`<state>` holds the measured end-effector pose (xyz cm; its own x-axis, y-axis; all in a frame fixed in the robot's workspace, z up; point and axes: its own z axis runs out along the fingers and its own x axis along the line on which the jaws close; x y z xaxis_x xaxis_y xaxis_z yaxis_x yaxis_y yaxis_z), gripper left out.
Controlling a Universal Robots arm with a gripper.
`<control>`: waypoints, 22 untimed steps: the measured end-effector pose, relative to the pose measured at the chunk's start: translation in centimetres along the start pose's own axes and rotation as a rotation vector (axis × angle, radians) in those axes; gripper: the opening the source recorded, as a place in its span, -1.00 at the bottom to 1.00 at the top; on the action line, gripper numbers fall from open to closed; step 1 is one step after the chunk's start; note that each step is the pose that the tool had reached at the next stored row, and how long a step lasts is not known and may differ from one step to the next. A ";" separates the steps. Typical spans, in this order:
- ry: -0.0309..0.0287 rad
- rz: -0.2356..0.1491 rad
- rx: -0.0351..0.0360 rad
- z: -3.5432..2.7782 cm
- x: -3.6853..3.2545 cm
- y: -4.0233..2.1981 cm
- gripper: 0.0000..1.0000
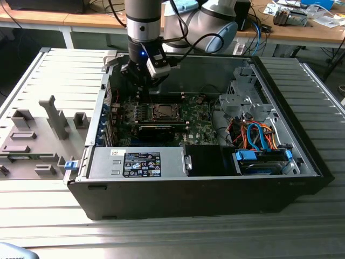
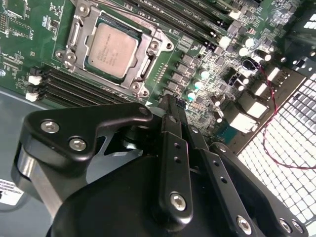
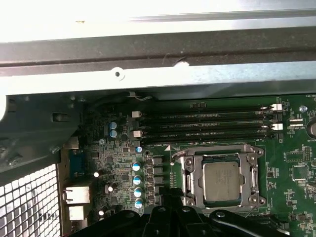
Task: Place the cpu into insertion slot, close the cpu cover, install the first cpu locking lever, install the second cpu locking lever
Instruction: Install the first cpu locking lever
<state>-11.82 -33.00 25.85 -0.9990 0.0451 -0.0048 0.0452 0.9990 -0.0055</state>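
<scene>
Chip (image 2: 110, 50) is seen seated in its socket (image 2: 74, 37) on the green board (image 3: 296, 168), placement judged done, cover apparently already down; the gripper (image 2: 170, 106), jaws drawn together and empty, is held just beside the socket.

Silver-grey arm (image 1: 144, 21) with a blue light; black claw (image 2: 170, 106) linkages carry silver screws.

Bright overhead glare, shadowed case interior, soft wrist-view blur
</scene>
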 end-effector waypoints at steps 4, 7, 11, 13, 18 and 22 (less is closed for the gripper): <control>0.0000 0.000 0.0000 0.00 0.30 0.01 -0.79; 0.0000 0.000 0.0000 0.01 0.52 0.00 -0.79; 0.0000 0.000 0.0000 0.02 0.78 -0.01 -0.79; 0.0000 0.000 0.0000 0.04 0.93 -0.01 -0.79; 0.0000 0.000 0.0001 0.05 1.18 0.02 -0.79; 0.0000 0.000 0.0000 0.05 1.41 0.05 -0.79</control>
<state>-13.22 -32.89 25.79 -0.9990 0.0452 -0.0049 0.0452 0.9990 -0.0055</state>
